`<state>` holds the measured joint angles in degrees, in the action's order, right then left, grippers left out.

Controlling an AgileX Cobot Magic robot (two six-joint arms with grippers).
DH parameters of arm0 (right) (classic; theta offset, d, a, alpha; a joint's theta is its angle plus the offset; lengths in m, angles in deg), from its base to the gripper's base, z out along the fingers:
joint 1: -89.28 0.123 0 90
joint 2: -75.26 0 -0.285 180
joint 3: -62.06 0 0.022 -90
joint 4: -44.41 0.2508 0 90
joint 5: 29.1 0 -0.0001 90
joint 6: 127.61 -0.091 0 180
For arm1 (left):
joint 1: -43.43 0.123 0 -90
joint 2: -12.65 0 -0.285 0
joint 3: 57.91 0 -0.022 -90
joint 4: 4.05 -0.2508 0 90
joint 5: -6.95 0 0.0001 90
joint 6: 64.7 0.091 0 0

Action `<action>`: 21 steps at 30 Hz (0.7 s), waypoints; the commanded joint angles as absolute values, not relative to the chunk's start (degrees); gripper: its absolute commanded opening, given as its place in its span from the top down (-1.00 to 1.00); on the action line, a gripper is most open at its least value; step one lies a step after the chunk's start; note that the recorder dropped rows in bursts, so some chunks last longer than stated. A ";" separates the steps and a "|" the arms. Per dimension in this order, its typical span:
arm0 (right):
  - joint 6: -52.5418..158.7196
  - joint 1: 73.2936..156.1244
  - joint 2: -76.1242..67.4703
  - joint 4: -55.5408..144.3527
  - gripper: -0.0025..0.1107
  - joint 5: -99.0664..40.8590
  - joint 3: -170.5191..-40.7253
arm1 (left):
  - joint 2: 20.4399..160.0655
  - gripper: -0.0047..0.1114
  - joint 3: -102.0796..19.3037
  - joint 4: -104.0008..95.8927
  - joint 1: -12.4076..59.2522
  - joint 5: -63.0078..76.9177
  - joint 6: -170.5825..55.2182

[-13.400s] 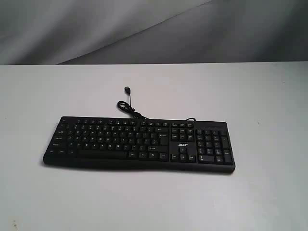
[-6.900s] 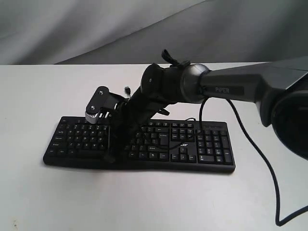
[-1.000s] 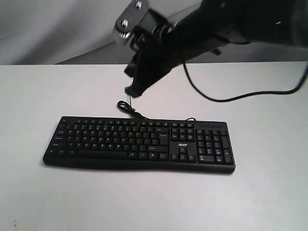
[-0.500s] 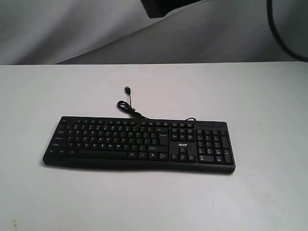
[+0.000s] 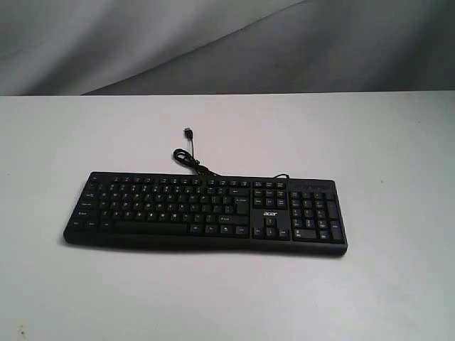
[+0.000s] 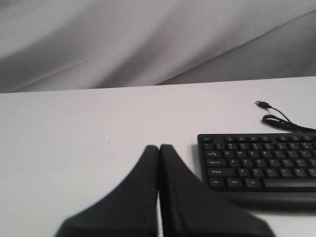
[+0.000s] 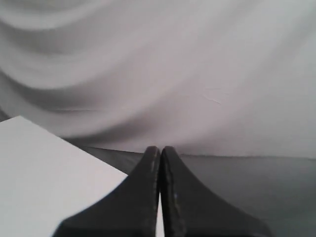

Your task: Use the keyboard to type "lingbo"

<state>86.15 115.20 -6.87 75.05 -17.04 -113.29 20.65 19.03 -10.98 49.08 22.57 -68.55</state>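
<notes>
The keyboard (image 5: 206,212) lies flat mid-frame on the table (image 5: 384,142), keys up, while the left pincer (image 6: 159,148) and right pincer (image 7: 160,149) are each pinched shut, empty, probably to make one blunt tip for poking keys.

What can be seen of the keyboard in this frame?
The keyboard is a wide, flat, black full-size board, plastic by its look, with small white key legends, a number pad at its right end in the exterior view and a white acer logo above the arrow keys. It lies flat, keys up, on the white table. Its thin black cable loops behind it, the USB plug lying loose. Only the table touches it.
</notes>
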 commanded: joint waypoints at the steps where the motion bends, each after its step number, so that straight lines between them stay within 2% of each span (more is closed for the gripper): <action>1: 81.59 109.63 -1.40 75.01 0.96 -23.15 -103.65 | 20.44 0.91 19.30 -10.77 49.14 22.18 -68.67; 9: 81.28 96.15 20.80 76.43 0.96 -28.62 -78.70 | 20.44 0.91 19.30 -10.77 49.14 22.18 -68.67; 16: 78.12 86.68 42.22 79.19 0.96 -26.63 -67.05 | 20.44 0.91 19.30 -10.77 49.14 22.18 -68.67; 21: 73.62 83.98 53.22 79.19 0.96 -26.51 -60.39 | 20.44 0.91 19.30 -10.77 49.14 22.18 -68.67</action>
<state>76.42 85.32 48.29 79.02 -27.27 -63.51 20.65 19.03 -10.98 49.08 22.57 -68.55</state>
